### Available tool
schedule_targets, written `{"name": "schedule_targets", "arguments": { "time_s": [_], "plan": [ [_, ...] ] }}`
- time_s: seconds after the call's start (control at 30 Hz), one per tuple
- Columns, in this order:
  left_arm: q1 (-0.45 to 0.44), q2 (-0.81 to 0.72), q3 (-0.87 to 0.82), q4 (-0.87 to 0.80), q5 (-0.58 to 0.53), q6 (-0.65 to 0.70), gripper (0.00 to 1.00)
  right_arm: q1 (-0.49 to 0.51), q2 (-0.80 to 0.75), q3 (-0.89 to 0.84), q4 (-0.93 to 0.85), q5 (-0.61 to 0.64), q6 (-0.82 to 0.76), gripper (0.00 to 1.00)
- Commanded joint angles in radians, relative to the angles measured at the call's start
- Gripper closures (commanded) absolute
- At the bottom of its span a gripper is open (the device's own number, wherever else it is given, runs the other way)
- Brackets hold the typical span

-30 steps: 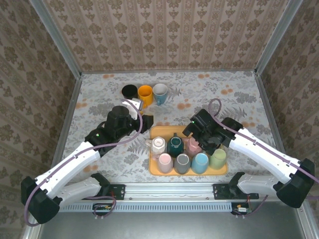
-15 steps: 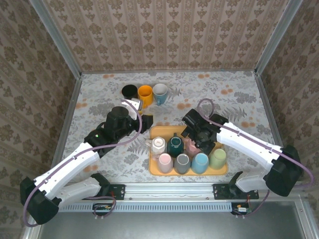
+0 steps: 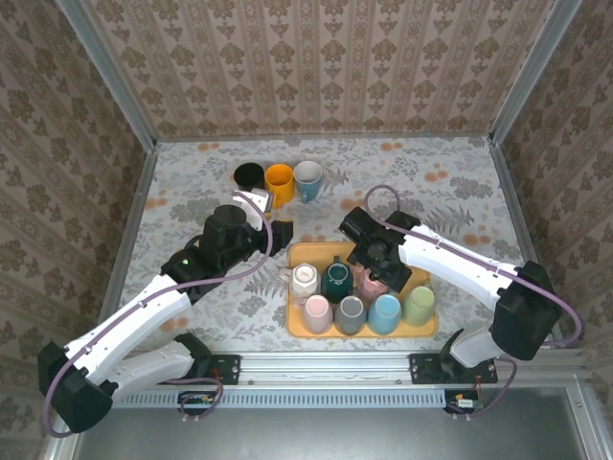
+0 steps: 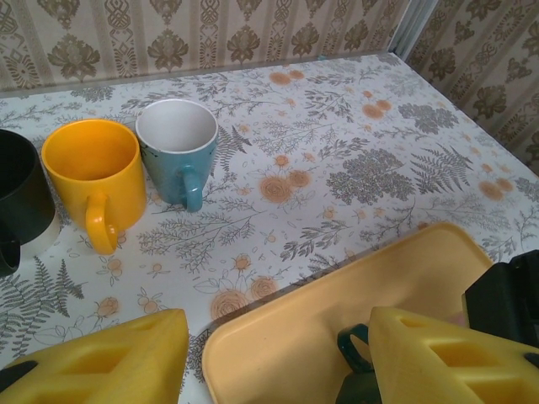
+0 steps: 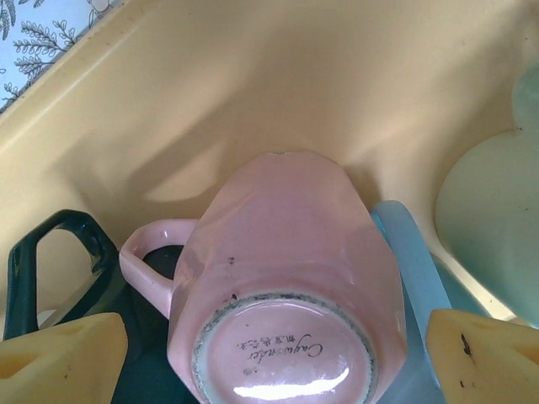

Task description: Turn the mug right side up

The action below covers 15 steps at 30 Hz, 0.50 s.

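A pink mug (image 5: pixel 286 278) stands upside down on the yellow tray (image 5: pixel 253 84), its glazed base facing my right wrist camera and its handle to the left. My right gripper (image 5: pixel 278 362) is open just above it, with one yellow finger on each side and no contact visible. From above, the pink mug (image 3: pixel 370 282) sits in the tray's back row, partly under the right gripper (image 3: pixel 376 266). My left gripper (image 3: pixel 276 233) hovers open over the tray's back-left corner (image 4: pixel 278 337), holding nothing.
The tray (image 3: pixel 299 253) also holds a dark green mug (image 3: pixel 336 280), a cream one (image 3: pixel 305 281), and a front row including grey (image 3: pixel 350 314), blue (image 3: pixel 384 312) and light green (image 3: pixel 419 305). Black (image 3: pixel 249 176), orange (image 3: pixel 279 179) and teal (image 3: pixel 308 178) mugs stand upright behind.
My right arm has turned a little and come down, lowering its open gripper towards the pink mug. The left arm has barely moved.
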State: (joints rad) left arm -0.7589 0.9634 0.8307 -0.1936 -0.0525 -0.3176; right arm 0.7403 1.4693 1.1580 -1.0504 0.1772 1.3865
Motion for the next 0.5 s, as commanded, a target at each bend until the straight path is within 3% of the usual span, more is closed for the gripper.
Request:
{"name": "schedule_targets", "arguments": {
  "time_s": [0.0, 0.47],
  "plan": [
    [-0.008, -0.014, -0.009, 0.009, -0.01, 0.02, 0.4, -0.009, 0.026, 0.055, 0.013, 0.021, -0.058, 0.08],
    [-0.008, -0.008, -0.015, 0.01, -0.015, 0.023, 0.4, -0.11, 0.133, 0.239, -0.039, 0.041, -0.167, 0.07]
  ]
}}
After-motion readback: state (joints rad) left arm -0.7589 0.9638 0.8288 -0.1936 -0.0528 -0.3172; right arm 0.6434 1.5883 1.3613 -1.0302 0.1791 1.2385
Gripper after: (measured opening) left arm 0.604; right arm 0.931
